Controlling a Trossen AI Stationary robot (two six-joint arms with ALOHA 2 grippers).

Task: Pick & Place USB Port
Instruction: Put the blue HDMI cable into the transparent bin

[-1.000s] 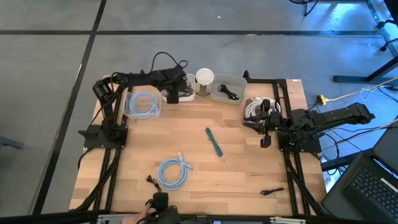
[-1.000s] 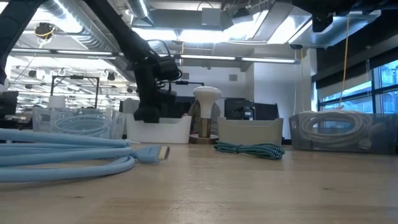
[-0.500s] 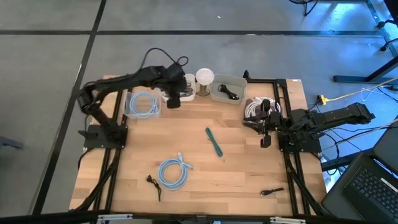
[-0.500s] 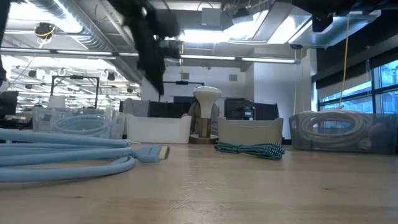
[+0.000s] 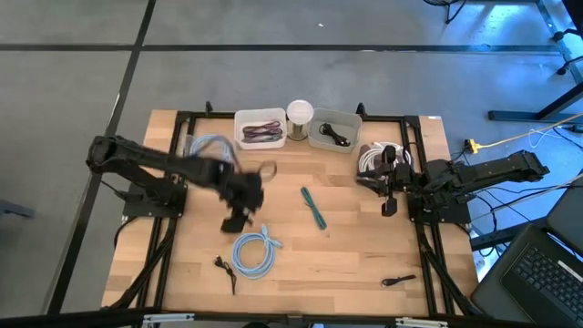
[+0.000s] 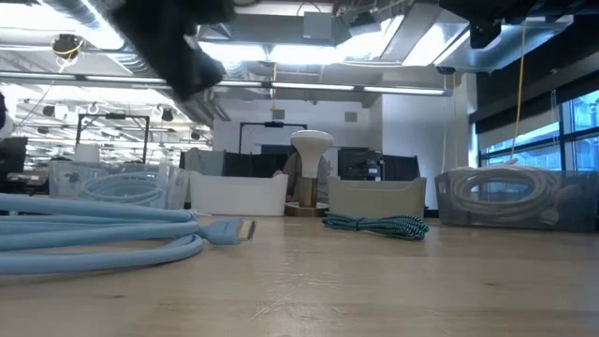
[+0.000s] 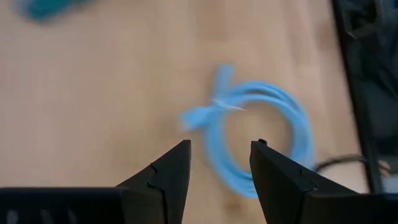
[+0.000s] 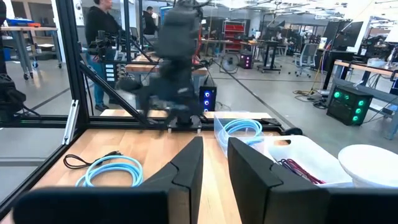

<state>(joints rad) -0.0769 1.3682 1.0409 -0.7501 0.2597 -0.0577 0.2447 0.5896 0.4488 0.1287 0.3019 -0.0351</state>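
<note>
A light-blue coiled cable (image 5: 255, 253) lies flat on the wooden table, left of centre toward the near edge, with its flat plug (image 6: 234, 229) on the wood. My left gripper (image 5: 239, 219) hovers just above and beside the coil, tipped downward. It is open and empty, and the coil (image 7: 264, 140) shows beyond its fingers. My right gripper (image 5: 363, 180) waits level at the table's right side. Its fingers (image 8: 214, 146) are a narrow gap apart with nothing between them. Which thing is the USB port, I cannot tell.
Along the far edge stand a clear bin with a blue cable (image 5: 208, 150), a white bin with a dark red cable (image 5: 260, 130), a white lamp (image 5: 300, 113), a bin with a black cable (image 5: 332, 133) and a bin with a white cable (image 5: 375, 157). A green cable (image 5: 314, 207) lies mid-table. Black cables (image 5: 225, 270) (image 5: 398, 281) lie near the front.
My left gripper has left the white bin at the far edge, risen and swung fast toward the near edge. It is now over the light-blue coil and tipped downward. A person's hand at the near edge has drawn back out of view.
</note>
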